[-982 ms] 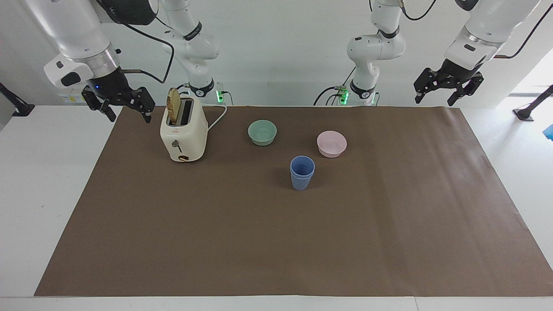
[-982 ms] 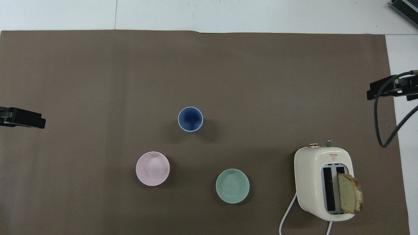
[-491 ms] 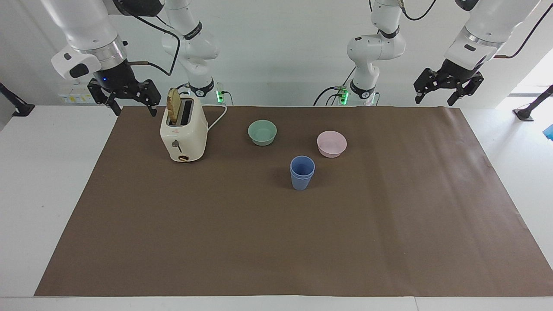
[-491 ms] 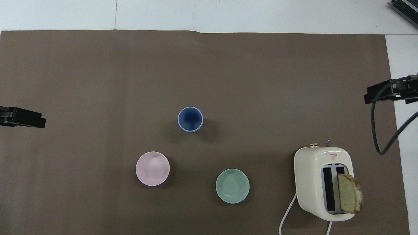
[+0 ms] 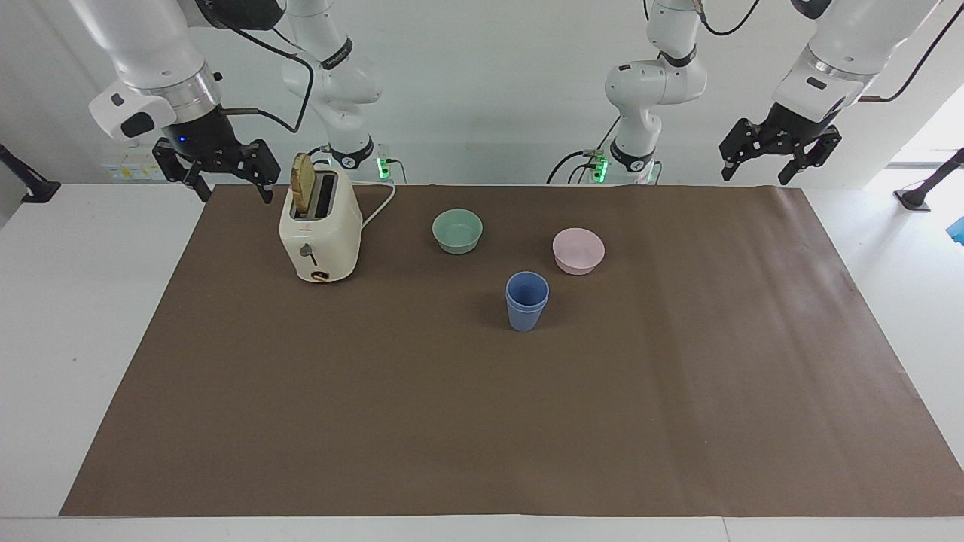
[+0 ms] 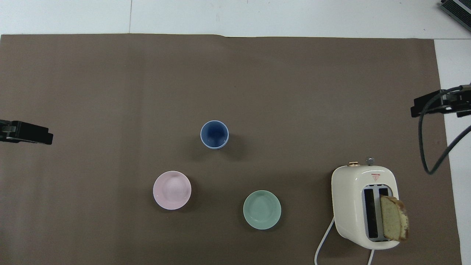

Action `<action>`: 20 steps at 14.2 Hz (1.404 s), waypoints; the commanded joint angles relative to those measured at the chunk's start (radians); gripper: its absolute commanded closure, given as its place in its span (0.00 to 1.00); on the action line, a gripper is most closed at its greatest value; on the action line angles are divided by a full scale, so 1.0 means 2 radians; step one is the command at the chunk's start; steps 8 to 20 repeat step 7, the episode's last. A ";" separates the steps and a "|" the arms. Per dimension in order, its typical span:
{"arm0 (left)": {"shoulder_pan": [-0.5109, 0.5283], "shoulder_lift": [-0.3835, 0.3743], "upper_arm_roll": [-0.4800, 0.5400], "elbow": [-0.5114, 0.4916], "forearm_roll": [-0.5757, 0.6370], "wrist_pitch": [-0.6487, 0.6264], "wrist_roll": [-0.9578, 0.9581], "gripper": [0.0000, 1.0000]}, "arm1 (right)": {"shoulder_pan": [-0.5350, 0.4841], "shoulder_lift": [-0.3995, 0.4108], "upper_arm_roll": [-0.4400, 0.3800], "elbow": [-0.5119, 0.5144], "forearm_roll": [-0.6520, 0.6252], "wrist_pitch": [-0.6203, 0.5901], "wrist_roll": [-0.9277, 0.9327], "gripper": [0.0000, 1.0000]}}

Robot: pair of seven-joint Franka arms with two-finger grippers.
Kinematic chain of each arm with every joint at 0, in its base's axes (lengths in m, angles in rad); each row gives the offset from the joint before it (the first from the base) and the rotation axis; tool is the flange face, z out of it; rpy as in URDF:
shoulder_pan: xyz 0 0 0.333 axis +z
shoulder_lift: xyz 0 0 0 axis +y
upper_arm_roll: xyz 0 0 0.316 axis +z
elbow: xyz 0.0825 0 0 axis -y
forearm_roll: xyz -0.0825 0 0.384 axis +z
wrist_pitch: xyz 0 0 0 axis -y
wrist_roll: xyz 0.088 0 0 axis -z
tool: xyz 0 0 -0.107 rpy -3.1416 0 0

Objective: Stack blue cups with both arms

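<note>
Two blue cups [image 5: 526,300] nested one inside the other, upright near the middle of the brown table cover [image 5: 482,421], a double rim visible from the facing view; from overhead [image 6: 214,134] seen only as a single blue ring with a dark hollow. Judged as the stack finished, hence no gripper near it.

One pink bowl [image 5: 578,250] and one mint-green bowl [image 5: 457,229], both nearer to the robots than the cups, apart from each other and from the stack, probably bystanders to the task. One cream toaster [image 5: 321,229] toward the right arm's end of the table, white cord trailing toward the robots, one slice of toast [image 5: 302,186] standing up out of one slot (the second slot apparently empty, though hard to be sure from these angles).

Two large white arms drawn up and out to the table's two ends, waiting. Right gripper [image 5: 230,190] raised over the cover's edge just beside the toaster, fingers spread, holding nothing. Left gripper [image 5: 755,171] raised over the cover's edge at the left arm's end, fingers likewise spread and empty. Overhead, only dark tips showing at the frame's sides: left gripper [image 6: 35,133], right gripper [image 6: 428,105]. Likely parked wide to keep clear of the stack.
</note>
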 commanded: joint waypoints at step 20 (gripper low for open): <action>0.000 -0.006 -0.001 -0.010 0.004 0.010 -0.005 0.00 | -0.007 -0.009 0.002 -0.013 0.003 0.005 -0.012 0.00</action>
